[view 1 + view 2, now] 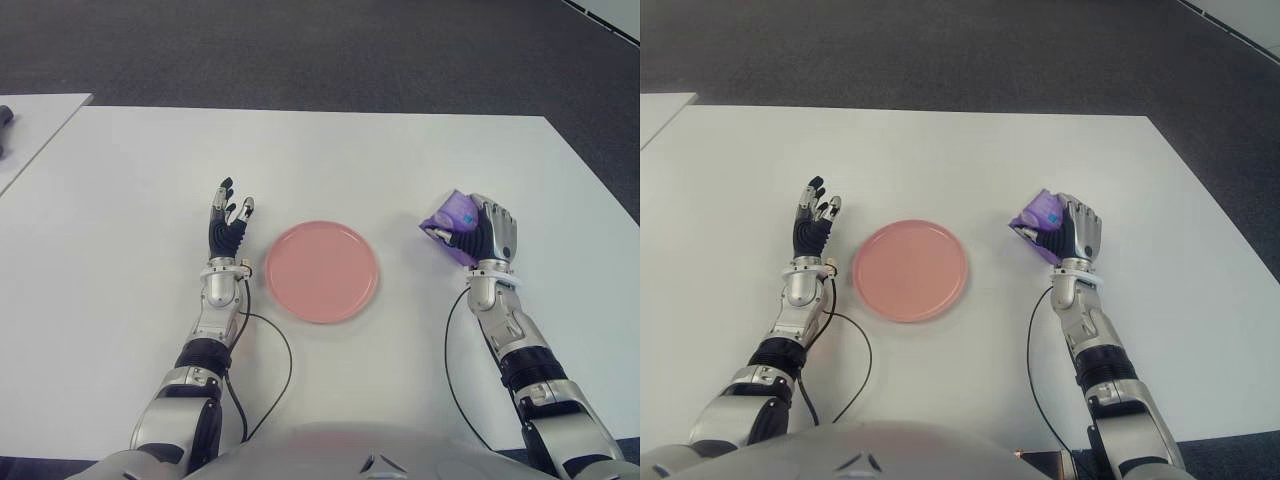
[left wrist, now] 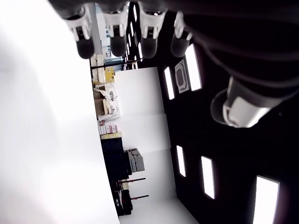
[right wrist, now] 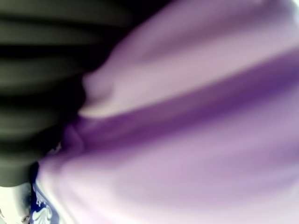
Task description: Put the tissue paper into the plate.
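Even, bright overhead light falls on the white table (image 1: 400,160), with only faint shadows and no harsh glare. The right wrist view is wholly out of focus, filled by blurred purple tissue paper (image 3: 196,140). Lit ceiling panels (image 2: 192,67) glow against darkness in the left wrist view.

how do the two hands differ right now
The left hand is open, fingers spread, holding nothing; the right hand is shut on the purple tissue pack. The left hand shows left of the pink plate, the right hand right of it. Both show above the white table.
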`<action>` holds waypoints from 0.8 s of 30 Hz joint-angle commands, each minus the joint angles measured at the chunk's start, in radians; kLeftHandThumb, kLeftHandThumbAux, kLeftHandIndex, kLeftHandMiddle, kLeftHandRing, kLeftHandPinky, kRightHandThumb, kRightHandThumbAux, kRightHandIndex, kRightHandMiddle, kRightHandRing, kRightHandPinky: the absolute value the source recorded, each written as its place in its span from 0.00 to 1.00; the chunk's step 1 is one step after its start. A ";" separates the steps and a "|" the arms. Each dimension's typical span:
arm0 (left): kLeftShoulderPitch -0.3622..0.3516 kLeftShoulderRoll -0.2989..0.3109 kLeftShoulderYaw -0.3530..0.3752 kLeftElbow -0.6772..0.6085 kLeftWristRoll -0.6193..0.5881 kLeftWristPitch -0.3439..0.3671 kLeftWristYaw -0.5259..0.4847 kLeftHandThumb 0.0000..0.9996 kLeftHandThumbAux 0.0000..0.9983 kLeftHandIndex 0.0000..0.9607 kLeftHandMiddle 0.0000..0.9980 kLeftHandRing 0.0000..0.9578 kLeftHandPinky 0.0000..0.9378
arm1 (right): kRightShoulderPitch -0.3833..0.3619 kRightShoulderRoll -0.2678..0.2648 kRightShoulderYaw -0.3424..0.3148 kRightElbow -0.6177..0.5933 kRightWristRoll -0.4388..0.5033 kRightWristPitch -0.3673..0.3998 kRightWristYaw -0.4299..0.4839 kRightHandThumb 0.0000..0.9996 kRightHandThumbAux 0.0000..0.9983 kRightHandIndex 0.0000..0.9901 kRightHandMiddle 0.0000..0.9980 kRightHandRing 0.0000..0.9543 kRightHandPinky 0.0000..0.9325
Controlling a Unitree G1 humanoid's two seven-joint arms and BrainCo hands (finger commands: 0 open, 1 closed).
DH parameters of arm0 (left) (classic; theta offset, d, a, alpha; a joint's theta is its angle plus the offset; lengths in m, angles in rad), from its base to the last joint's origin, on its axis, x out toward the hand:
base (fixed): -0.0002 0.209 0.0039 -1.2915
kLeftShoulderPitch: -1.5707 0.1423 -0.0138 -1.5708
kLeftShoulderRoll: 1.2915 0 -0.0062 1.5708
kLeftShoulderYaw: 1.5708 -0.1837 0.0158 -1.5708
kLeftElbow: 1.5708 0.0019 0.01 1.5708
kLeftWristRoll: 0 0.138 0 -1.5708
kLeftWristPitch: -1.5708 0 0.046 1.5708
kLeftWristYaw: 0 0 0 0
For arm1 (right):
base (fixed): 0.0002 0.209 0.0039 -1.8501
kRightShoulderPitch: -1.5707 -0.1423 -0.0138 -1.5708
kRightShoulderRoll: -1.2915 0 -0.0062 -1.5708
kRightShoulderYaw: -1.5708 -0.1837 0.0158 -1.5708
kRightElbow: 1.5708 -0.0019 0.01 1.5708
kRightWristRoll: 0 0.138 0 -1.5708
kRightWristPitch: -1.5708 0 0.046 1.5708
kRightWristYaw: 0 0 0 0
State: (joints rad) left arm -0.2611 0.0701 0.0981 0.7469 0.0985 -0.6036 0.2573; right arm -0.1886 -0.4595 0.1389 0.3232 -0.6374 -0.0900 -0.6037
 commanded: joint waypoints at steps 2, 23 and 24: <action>-0.008 0.002 -0.003 0.022 0.007 0.014 0.003 0.02 0.48 0.00 0.00 0.00 0.00 | 0.033 0.028 0.011 -0.207 -0.043 0.037 0.062 0.86 0.68 0.41 0.54 0.90 0.88; -0.007 0.003 -0.005 0.015 -0.001 0.021 -0.013 0.00 0.46 0.00 0.00 0.00 0.00 | -0.051 0.150 0.073 -0.542 -0.094 0.087 0.345 0.86 0.68 0.40 0.53 0.88 0.79; -0.007 0.003 -0.006 0.013 0.000 0.022 -0.012 0.00 0.46 0.00 0.00 0.00 0.00 | -0.060 0.153 0.077 -0.541 -0.094 0.083 0.352 0.86 0.68 0.40 0.53 0.88 0.75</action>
State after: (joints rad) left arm -0.2704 0.0736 0.0977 0.7586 0.0974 -0.5968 0.2551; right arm -0.2098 -0.3173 0.1984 -0.2254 -0.7296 0.0166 -0.2764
